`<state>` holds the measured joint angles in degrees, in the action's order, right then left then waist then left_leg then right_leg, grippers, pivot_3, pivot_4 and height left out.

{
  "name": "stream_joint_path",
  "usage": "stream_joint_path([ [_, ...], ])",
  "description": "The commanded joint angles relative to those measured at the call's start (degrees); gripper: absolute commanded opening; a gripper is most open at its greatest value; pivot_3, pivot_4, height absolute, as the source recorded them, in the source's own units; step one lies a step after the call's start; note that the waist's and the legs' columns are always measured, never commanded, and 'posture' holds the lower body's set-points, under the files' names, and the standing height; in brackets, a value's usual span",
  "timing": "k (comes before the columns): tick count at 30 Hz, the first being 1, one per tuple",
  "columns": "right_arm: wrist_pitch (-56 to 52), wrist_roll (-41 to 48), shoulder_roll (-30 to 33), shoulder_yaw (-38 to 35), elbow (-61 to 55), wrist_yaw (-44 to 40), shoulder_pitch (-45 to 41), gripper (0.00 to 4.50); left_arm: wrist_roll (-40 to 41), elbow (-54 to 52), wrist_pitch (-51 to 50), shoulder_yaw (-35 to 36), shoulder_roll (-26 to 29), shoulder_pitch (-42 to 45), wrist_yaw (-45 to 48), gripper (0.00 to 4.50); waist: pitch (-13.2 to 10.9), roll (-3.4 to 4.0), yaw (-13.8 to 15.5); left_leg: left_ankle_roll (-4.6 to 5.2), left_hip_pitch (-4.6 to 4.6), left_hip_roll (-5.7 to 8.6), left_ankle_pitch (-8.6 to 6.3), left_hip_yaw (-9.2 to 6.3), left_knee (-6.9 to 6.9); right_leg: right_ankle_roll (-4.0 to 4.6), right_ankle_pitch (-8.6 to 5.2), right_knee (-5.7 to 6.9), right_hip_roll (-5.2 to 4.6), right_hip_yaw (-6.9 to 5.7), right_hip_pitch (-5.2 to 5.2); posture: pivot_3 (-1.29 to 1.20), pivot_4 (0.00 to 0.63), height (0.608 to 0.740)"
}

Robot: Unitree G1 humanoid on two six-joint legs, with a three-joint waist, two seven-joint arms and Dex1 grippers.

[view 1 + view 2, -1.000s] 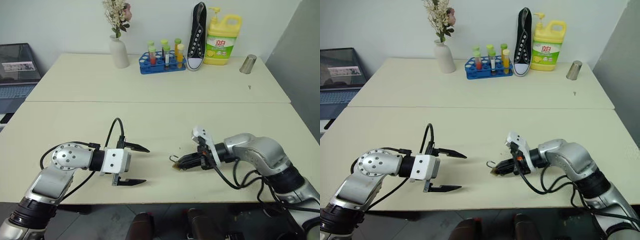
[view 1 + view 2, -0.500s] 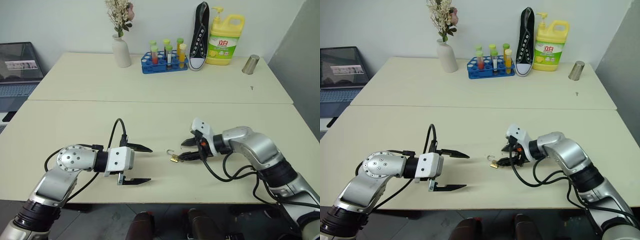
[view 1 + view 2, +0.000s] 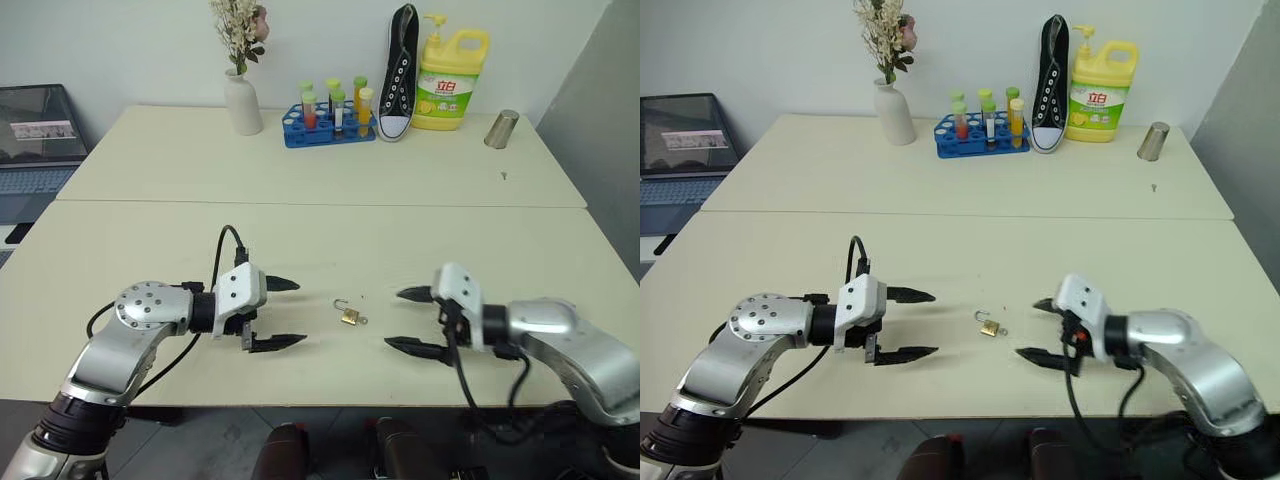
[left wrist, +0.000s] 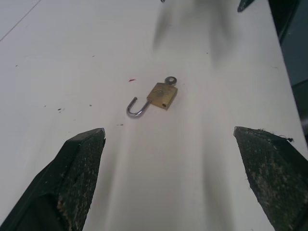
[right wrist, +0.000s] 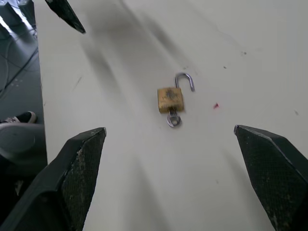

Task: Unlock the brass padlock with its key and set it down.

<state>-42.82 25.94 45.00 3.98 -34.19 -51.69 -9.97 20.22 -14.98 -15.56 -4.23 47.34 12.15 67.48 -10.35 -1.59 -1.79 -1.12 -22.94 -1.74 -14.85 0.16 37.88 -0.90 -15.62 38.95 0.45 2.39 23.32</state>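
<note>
Released since a second ago, the brass padlock [image 3: 349, 316] lies on the worktop [image 3: 320, 240] between the spread right pincer [image 3: 416, 322] and spread left pincer [image 3: 276, 314]. Its shackle hangs unhooked, the key [image 5: 172, 118] in its base; markings are unreadable.

brass padlock [image 4: 162, 96]: flat on table; shackle open | key [image 4: 170, 81]: inserted

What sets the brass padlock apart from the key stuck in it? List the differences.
The brass padlock is a golden, blocky rectangle; the key is thin and silvery, with a round ring head. The padlock's body lies fully exposed with its hooked shackle swung open at one end; the key sticks out of the opposite end, its blade hidden inside. The padlock looks bulkier than the key's visible part. Both lie flat on the table, joined, between the open grippers, untouched.
</note>
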Motion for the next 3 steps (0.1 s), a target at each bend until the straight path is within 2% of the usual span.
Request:
stream_joint_path([
  [1,2.07,1.10,1.92,-1.46,-2.98,-1.77,0.27,4.46,1.58,-1.21,0.12,1.17,0.99,0.69,1.89,4.50,0.00,0.00,-0.14,0.00,0.02,-0.02,0.00,0.01,0.00,-0.01,0.01,0.00,0.01,0.02,-0.01,0.00,0.150,0.740],
  [3,2.35,0.96,2.13,-0.96,-2.80,-1.65,-0.11,4.46,1.66,-0.96,0.58,0.82,1.38,0.80,3.53,4.50,0.00,0.00,-0.13,0.00,0.05,-0.06,0.00,-0.05,0.00,-0.01,0.01,0.02,0.07,0.01,-0.02,0.00,0.150,0.740],
])
